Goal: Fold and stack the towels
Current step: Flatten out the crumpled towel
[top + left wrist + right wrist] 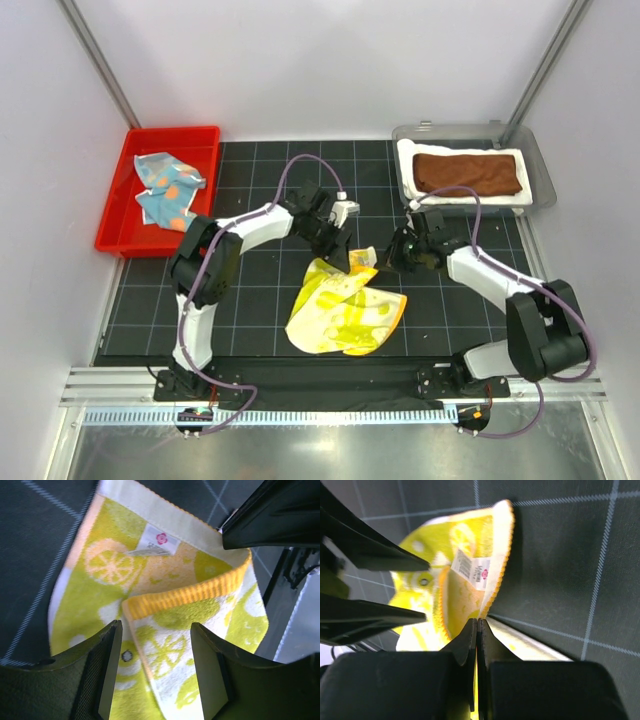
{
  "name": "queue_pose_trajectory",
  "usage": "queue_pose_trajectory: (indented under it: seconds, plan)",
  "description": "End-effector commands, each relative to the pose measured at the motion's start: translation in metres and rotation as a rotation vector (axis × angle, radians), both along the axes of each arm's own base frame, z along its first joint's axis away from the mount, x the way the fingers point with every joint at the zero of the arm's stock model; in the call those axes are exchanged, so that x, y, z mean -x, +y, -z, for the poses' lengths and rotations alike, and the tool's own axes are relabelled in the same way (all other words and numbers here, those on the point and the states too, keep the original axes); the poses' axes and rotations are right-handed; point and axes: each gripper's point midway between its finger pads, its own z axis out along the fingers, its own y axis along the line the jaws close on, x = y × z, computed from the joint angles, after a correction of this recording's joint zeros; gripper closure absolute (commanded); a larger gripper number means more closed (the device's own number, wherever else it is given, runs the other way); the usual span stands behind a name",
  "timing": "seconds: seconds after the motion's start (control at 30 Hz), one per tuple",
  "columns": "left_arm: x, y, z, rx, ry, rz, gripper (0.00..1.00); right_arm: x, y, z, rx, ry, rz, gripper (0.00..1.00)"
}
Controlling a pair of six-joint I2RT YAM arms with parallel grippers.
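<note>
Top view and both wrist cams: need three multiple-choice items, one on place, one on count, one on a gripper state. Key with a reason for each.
1. Where does the light blue towel lie?
A. in the red bin
B. hung on the back wall
C. draped over an arm

2. How many towels lie in the clear container?
A. one
B. two
C. three

3. What is the right gripper doing?
A. open, holding nothing
B. shut on the yellow towel
C. shut on the red bin's rim

Key:
1 A: the top view shows it crumpled inside the bin.
2 B: the brown towel lies on the white towel, and nothing else is in there.
3 B: the right wrist view shows the jaws together with yellow cloth pinched between them.
</note>
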Motion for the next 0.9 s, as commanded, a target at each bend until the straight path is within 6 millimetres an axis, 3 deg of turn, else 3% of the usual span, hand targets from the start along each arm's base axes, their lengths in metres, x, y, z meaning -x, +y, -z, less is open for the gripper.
queue_pose_trajectory:
  seconds: [0.0, 0.03, 0.07, 0.13, 0.17, 0.2, 0.27, 0.3, 0.37, 0.4, 0.43, 0.5, 0.53, 0.57, 0.67, 0.7, 0.77, 0.8, 0.83, 0.87]
  plan:
    - [-0.005, -0.027, -0.061, 0.135, -0.100, 0.010, 0.41, -0.020, 0.002, -0.060, -0.039, -0.164, 0.056, 0.99]
    - [-0.013, -0.023, -0.062, 0.109, -0.141, -0.039, 0.41, -0.023, 0.000, -0.070, -0.038, -0.193, 0.075, 0.99]
    - [-0.021, -0.022, -0.092, 0.148, -0.236, -0.074, 0.41, -0.025, -0.001, -0.083, -0.042, -0.236, 0.080, 0.99]
    - [-0.033, -0.008, -0.108, 0.128, -0.309, -0.178, 0.40, -0.031, -0.005, -0.119, -0.040, -0.321, 0.098, 0.99]
    - [-0.032, -0.003, -0.145, 0.186, -0.372, -0.206, 0.40, -0.032, -0.004, -0.131, -0.040, -0.341, 0.090, 0.99]
    - [-0.036, 0.000, -0.157, 0.219, -0.399, -0.238, 0.38, -0.038, -0.002, -0.159, -0.052, -0.393, 0.093, 0.99]
    - [-0.038, 0.013, -0.195, 0.295, -0.402, -0.328, 0.37, -0.034, -0.010, -0.171, -0.013, -0.367, 0.134, 0.99]
    - [-0.040, 0.021, -0.204, 0.299, -0.409, -0.372, 0.38, -0.034, -0.009, -0.193, -0.017, -0.391, 0.149, 0.99]
    - [-0.043, 0.038, -0.207, 0.282, -0.398, -0.477, 0.38, -0.024, -0.019, -0.191, 0.032, -0.329, 0.219, 0.99]
    - [-0.043, 0.050, -0.222, 0.291, -0.447, -0.529, 0.37, -0.021, -0.017, -0.194, 0.033, -0.323, 0.224, 0.99]
    - [-0.042, 0.059, -0.210, 0.257, -0.436, -0.580, 0.37, -0.021, -0.015, -0.192, 0.022, -0.310, 0.235, 0.99]
    - [-0.050, 0.085, -0.211, 0.210, -0.476, -0.719, 0.36, -0.026, -0.007, -0.177, 0.017, -0.278, 0.239, 0.99]
    - [-0.052, 0.100, -0.196, 0.159, -0.447, -0.779, 0.36, -0.036, 0.003, -0.177, -0.011, -0.298, 0.238, 0.99]
    - [-0.053, 0.110, -0.190, 0.150, -0.398, -0.824, 0.36, -0.049, 0.006, -0.162, 0.006, -0.280, 0.271, 0.99]
    - [-0.036, 0.113, -0.161, 0.097, -0.297, -0.777, 0.36, -0.090, 0.030, -0.157, -0.036, -0.331, 0.286, 0.99]
    - [-0.028, 0.111, -0.153, 0.089, -0.261, -0.756, 0.36, -0.111, 0.041, -0.140, -0.028, -0.302, 0.290, 0.99]
    - [-0.015, 0.111, -0.141, 0.082, -0.214, -0.736, 0.37, -0.141, 0.059, -0.132, -0.046, -0.311, 0.276, 0.99]
    - [-0.005, 0.113, -0.124, 0.055, -0.179, -0.739, 0.38, -0.161, 0.071, -0.150, -0.074, -0.347, 0.267, 0.99]
    - [-0.001, 0.115, -0.119, 0.046, -0.171, -0.746, 0.38, -0.176, 0.079, -0.114, -0.031, -0.285, 0.262, 0.99]
    - [0.005, 0.116, -0.121, 0.052, -0.178, -0.748, 0.39, -0.188, 0.085, -0.111, -0.029, -0.282, 0.259, 0.99]
